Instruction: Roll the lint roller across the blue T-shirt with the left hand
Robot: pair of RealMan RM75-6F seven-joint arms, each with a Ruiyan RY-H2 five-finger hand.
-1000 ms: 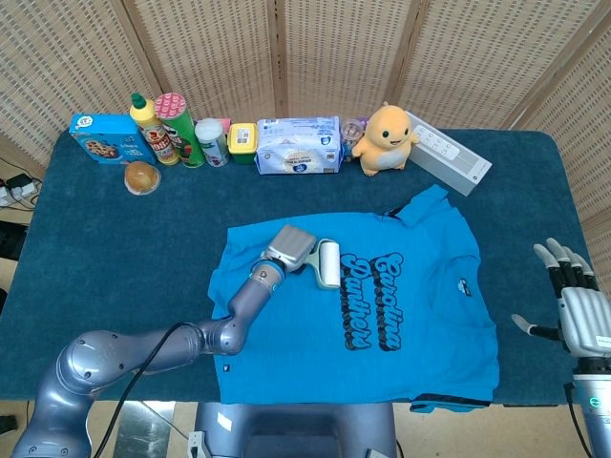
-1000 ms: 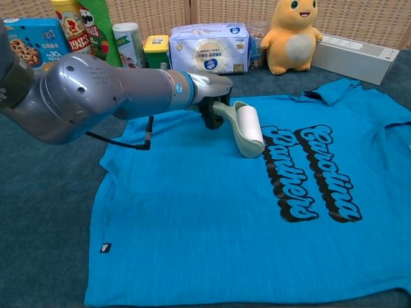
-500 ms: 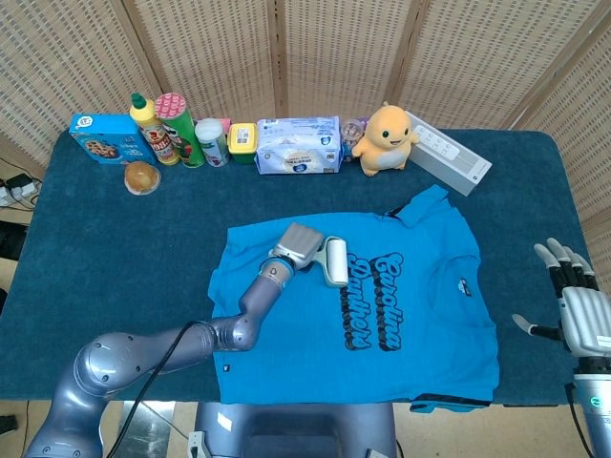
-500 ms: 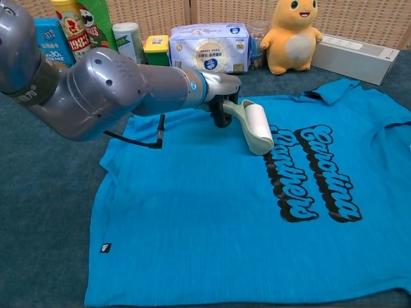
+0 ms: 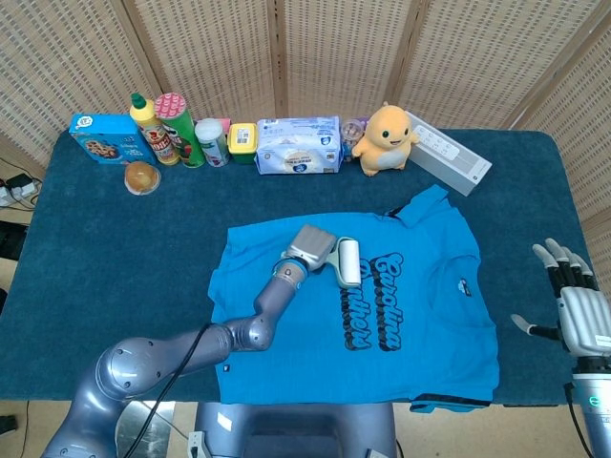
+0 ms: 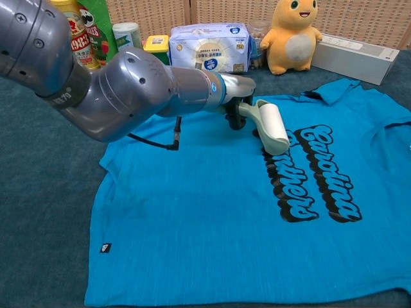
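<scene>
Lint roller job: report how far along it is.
Done: the left robot hand holds the lint roller, which lies on the blue T-shirt. In hand: the roller sits at the left edge of the black lettering, about mid-shirt. Left: the lettering and the shirt's right half beyond it. The right robot hand hangs open off the table's right edge, holding nothing.

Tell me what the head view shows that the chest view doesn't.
Only the head view shows the grey right hand, open beside the table's edge, and the round bun. Both views show the small dark label near the shirt's hem. Both show the left hand holding the pale green lint roller on the blue T-shirt.
</scene>
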